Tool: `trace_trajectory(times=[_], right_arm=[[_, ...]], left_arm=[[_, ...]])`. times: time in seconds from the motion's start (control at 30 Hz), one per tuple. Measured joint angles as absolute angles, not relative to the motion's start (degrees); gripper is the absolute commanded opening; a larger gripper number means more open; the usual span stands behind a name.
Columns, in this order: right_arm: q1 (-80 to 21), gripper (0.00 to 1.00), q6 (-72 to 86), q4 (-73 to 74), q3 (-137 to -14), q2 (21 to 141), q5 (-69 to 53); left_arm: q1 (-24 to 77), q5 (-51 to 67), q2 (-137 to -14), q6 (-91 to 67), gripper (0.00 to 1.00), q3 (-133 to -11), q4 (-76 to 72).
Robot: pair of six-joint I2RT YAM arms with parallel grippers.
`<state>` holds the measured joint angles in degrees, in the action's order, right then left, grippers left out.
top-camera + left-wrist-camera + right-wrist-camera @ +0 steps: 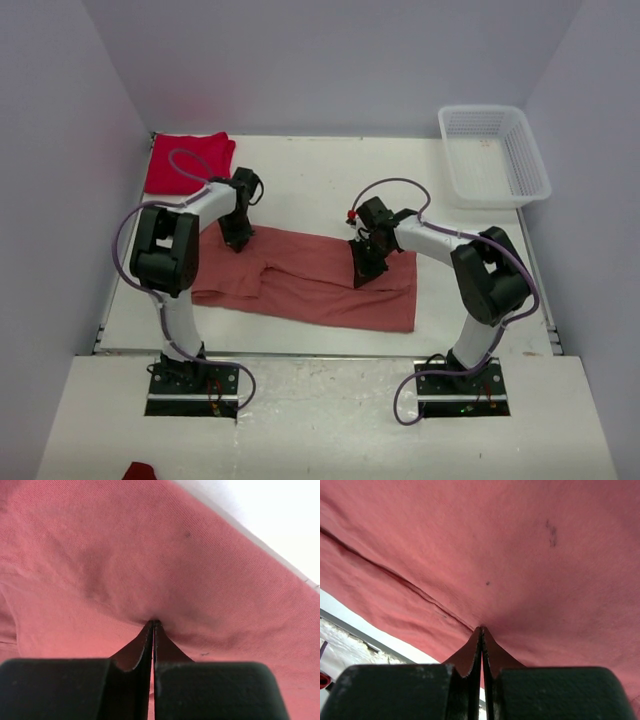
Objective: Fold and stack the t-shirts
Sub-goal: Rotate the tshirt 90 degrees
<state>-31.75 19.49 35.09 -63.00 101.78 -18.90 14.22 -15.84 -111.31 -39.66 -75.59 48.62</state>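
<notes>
The salmon-pink t-shirt (310, 285) lies spread as a long flat strip across the middle of the table. My left gripper (238, 243) is down at its far left edge, shut, with the cloth (150, 555) puckering into its closed tips (153, 622). My right gripper (364, 278) is down on the right half of the same shirt, also shut, its tips (481, 628) pinching cloth (520, 555) just beside a seam line. The bright red t-shirt (188, 160) lies folded at the far left corner, away from both grippers.
A white mesh basket (493, 155) stands at the far right corner. White walls close in the left, back and right sides. A small red scrap (140, 470) lies on the near shelf, left of the left arm's base (193, 385).
</notes>
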Motion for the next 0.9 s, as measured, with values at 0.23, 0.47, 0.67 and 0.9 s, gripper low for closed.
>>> trace_trajectory(times=[0.23, 0.47, 0.67, 0.9], right_arm=[[-32.58, 0.00, 20.14, 34.68, -61.63, 101.01, -16.21], [-34.50, 0.00, 20.10, 34.92, -58.11, 89.49, -9.93], [-34.68, 0.00, 20.32, 35.59, -55.46, 80.27, -8.40], [-35.77, 0.00, 21.47, 36.71, -48.16, 77.28, -8.97]], left_arm=[[14.74, -14.92, -116.11, -36.75, 0.00, -82.74, 49.45], [18.24, -14.48, -120.79, -35.55, 0.00, -89.97, 48.80], [21.52, -13.04, -125.23, -34.20, 0.00, -97.14, 48.82], [23.18, -9.28, -132.25, -31.83, 0.00, -108.92, 48.97]])
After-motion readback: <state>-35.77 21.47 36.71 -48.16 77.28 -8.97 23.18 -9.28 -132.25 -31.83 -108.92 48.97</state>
